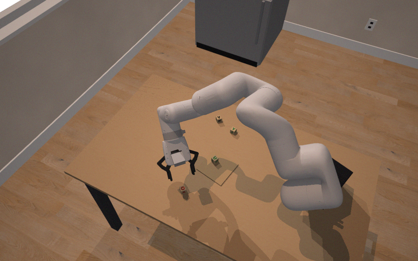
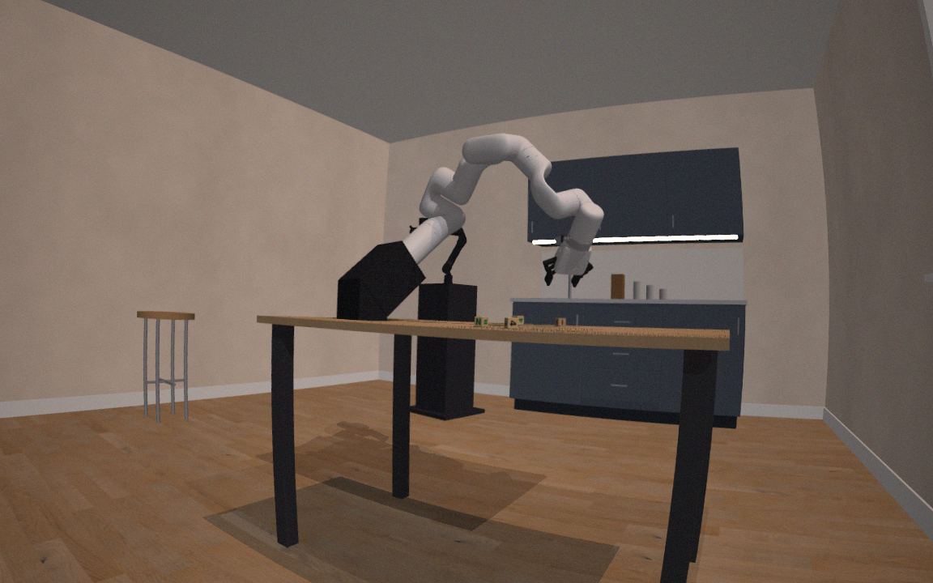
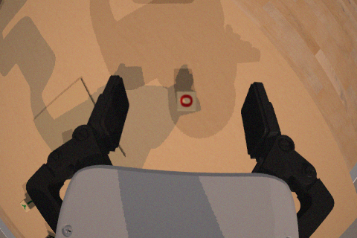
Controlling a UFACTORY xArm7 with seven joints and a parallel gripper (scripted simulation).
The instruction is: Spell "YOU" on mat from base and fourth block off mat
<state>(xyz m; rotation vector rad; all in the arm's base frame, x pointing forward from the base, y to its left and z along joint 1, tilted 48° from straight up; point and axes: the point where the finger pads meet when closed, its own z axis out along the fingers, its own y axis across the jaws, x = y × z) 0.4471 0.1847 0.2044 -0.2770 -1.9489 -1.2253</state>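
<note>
My gripper (image 1: pixel 180 174) hangs open and empty, well above the table, over the O block (image 1: pixel 182 189). In the wrist view the O block (image 3: pixel 187 100), with a red letter, lies on the table between my two fingers, far below them. The U block (image 1: pixel 214 159), green letter, sits on the thin square mat (image 1: pixel 217 170) near its far corner. The Y block (image 1: pixel 233 130) and the A block (image 1: pixel 218 118) lie on the table beyond the mat, off it. The gripper also shows in the exterior view (image 2: pixel 566 273).
The O block lies near the table's front edge, left of the mat. The arm's base (image 1: pixel 311 188) stands on the right side of the table. A grey cabinet (image 1: pixel 240 25) stands on the floor beyond the table.
</note>
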